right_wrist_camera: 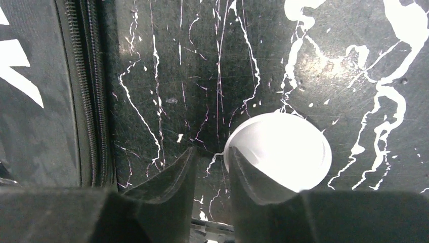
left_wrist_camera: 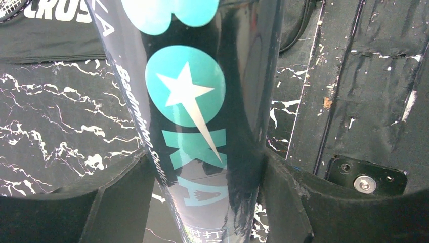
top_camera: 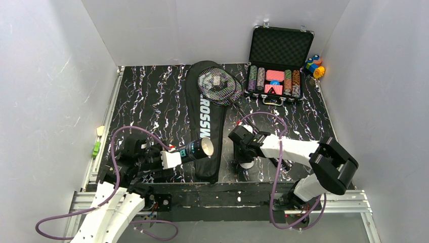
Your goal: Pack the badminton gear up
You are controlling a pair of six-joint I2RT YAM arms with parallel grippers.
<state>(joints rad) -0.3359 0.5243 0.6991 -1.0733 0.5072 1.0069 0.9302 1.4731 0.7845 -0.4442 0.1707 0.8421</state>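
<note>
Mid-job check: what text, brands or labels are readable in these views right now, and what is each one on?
"ROSSW": white letters on the black bag, ends covered by the racquet and the tube; the left wrist view shows "CROS".
"Badminton Shuttl": small white script along the tube, cut off.
"KA": large teal letters on the tube, below a teal disc with a white star.
Small characters at the tube's near end: too blurred to read.
Chip case: nothing legible.

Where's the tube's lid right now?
Top view: the white round lid lies by the table's near edge, just right of the CROSSWAY bag, under the right gripper.
</note>
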